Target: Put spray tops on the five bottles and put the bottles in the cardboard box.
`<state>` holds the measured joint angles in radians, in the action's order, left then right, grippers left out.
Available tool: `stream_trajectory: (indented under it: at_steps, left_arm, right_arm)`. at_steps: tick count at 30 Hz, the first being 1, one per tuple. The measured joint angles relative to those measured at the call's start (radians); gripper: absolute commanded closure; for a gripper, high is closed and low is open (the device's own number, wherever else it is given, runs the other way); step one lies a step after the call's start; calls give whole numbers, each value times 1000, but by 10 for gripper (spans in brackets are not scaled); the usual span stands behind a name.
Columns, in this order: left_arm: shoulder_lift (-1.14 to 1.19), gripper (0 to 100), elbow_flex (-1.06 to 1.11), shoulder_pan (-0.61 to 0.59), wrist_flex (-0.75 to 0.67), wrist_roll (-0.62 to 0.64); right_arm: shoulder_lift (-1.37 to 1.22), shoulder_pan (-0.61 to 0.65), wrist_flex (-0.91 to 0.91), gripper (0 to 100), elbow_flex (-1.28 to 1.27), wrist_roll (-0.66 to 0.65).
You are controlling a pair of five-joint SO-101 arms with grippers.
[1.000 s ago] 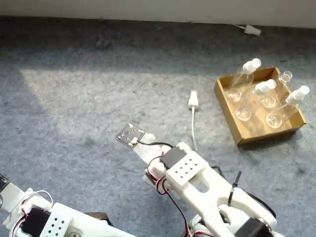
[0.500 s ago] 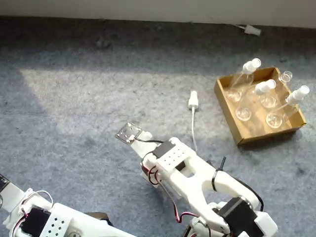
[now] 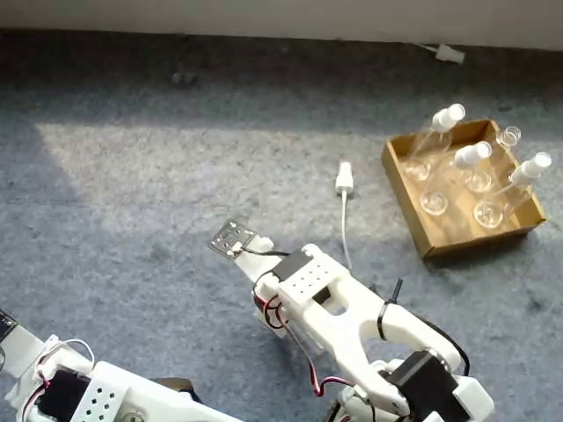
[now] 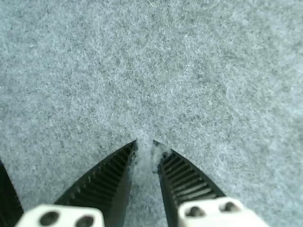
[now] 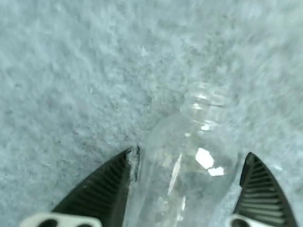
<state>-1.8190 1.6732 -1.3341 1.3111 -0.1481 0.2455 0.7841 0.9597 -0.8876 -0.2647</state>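
One bottle [image 5: 189, 163] is outside the cardboard box [image 3: 402, 189]. It sits between the jaws of my right gripper [image 5: 189, 153], which are open on its two sides, low over the grey carpet [image 3: 132, 193]. In the high view that gripper is under the front of my right arm [image 3: 339, 308], at about 8 o'clock from the box. My left gripper [image 4: 144, 143] points at bare carpet, its jaws nearly together with a slim gap and nothing between them.

Risks, as I judge them:
(a) The bottle is smooth and round, so it could turn or slide in my grip if I squeeze it off-centre.
(b) Its neck is narrow. The spray top [image 3: 344, 178], lying at 9 o'clock from the box, trails a long thin tube that could miss the mouth and bend.
(c) The box already holds four bottles [image 3: 422, 156]. Three of them wear tops and lean, and an uncapped bottle [image 3: 508, 136] stands in the 1 o'clock corner. Lowering a fifth into the box could knock them.

Appearance: the bottle between my right jaws is clear plastic with bright highlights on its shoulder. Its ridged neck is bare, and it looks empty.
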Motion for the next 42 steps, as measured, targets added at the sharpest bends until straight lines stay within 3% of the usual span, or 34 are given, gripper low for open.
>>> stream_trajectory:
  at_steps: [9, 18, 24, 29, 37, 42]
  left_arm:
    - [0, 995, 0, 0, 0, 0]
    - [0, 995, 0, 0, 0, 0]
    - [0, 995, 0, 0, 0, 0]
    - [0, 995, 0, 0, 0, 0]
    - [0, 995, 0, 6, 3, 0]
    - [0, 994, 0, 167, 3, 2]
  right_arm:
    - [0, 0, 3, 857, 0, 0]
    - [14, -5, 8, 868, 0, 0]
    - [238, -3, 23, 868, 0, 0]
    - [516, -3, 160, 868, 0, 0]
    - [858, -218, 313, 868, 0, 0]
    - [988, -344, 316, 868, 0, 0]
